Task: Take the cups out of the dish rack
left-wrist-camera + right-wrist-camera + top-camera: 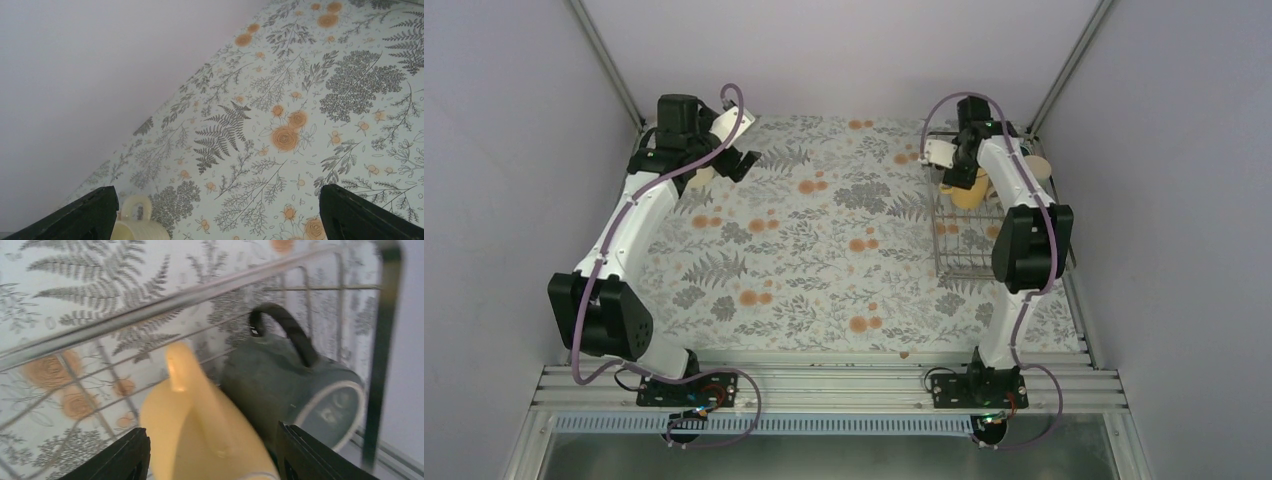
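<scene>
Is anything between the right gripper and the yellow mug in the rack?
Nothing visible: the right gripper straddles the yellow mug. The dark mug lies on its side close beside it, inside the dish rack.

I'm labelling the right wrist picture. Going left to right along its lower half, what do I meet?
Black gripper finger → yellow ceramic mug → dark teal-green ceramic mug → dark upright bar of the silver wire dish rack.

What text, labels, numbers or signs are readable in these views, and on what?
None readable. Only candidate: a pale mark on the ringed end of the dark grey-green ceramic mug lying in the silver wire dish rack, too blurred to read.
</scene>
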Motion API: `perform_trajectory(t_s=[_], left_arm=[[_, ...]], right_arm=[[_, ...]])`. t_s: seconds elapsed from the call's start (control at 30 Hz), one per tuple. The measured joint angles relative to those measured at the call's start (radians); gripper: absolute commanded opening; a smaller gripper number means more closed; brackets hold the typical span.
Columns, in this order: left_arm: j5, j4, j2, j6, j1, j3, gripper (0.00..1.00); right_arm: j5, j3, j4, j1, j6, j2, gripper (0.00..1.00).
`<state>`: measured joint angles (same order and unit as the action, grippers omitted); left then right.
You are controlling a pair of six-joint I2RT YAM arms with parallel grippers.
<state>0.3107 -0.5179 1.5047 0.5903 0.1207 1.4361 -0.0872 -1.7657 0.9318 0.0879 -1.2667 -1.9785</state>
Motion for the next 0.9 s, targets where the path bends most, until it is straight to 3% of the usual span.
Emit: perform_trajectory(t_s=[0.23,0.43,0.53,0.9], left_arm=[[-0.003,0.009,0.0,0.0,0.0,-0.01,1.0],[0.01,0.004,0.001,0.001,0.0,-0.01,1.0],[0.022,-0.003,0.004,0.001,0.0,-0.01,1.0],[0.057,-0.034,0.016,0.0,0.0,-0.01,1.0]], right_arm=[[0.003,-0.158,0.036,-0.039,0.093,-0.046,0.69],[0.077,-0.486,0.181,-0.09,0.236,-0.222,0.75],[0.108,-0.454,0.244,-0.121,0.283,-0.216,0.89],[0.249,-0.344,0.335,-0.211,0.357,-0.193,0.95]])
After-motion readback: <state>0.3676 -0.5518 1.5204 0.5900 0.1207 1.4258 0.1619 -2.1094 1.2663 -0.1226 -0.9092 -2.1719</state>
